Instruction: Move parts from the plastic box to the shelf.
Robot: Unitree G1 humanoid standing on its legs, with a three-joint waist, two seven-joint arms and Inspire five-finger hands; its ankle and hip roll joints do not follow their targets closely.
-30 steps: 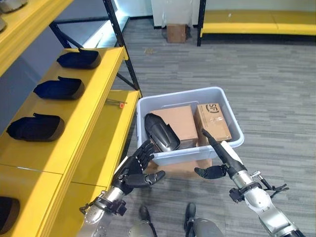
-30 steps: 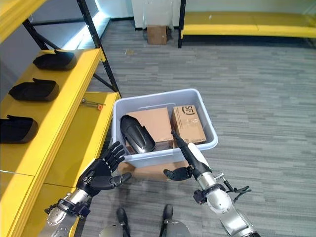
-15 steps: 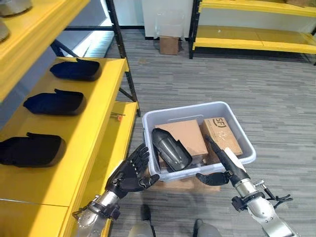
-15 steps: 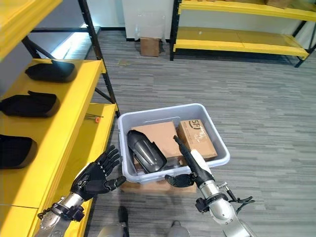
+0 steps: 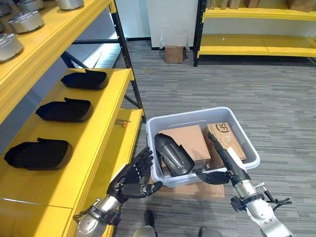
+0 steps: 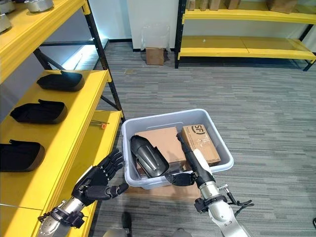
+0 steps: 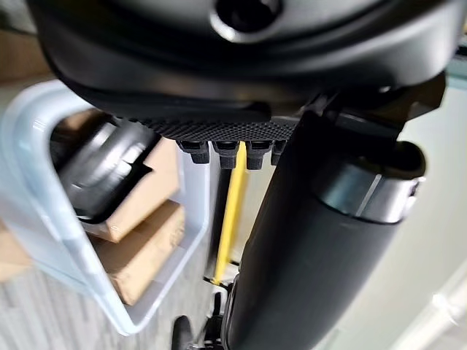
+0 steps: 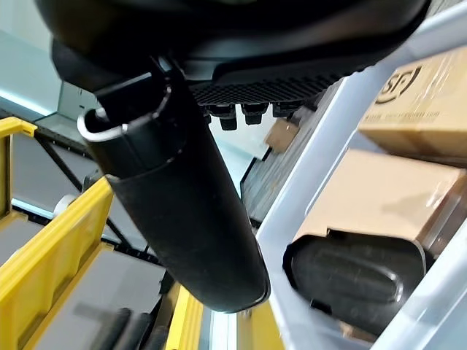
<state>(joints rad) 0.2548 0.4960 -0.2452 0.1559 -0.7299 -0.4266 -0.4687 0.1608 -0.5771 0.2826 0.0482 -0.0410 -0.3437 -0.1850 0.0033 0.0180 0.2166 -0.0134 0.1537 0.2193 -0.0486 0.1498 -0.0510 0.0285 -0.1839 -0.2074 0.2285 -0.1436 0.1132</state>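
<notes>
I see the grey plastic box (image 5: 249,148) raised off the floor just beside the yellow shelf (image 5: 106,123), resting on a cardboard box. Inside it, one dark part (image 5: 174,153) leans at the near left corner, propped against two cardboard boxes (image 5: 210,140) that fill the rest. My left hand (image 5: 129,177) hangs between the shelf edge and the box's near left corner, fingers spread wide and holding nothing, thumb pointing toward the box. My right hand (image 6: 195,165) is at the box's near wall with fingers straight, reaching over the rim above the cartons, thumb low against the outside of the wall, also holding nothing. Three more dark parts (image 5: 59,109) lie in a row on the middle shelf level, well apart from each other
</notes>
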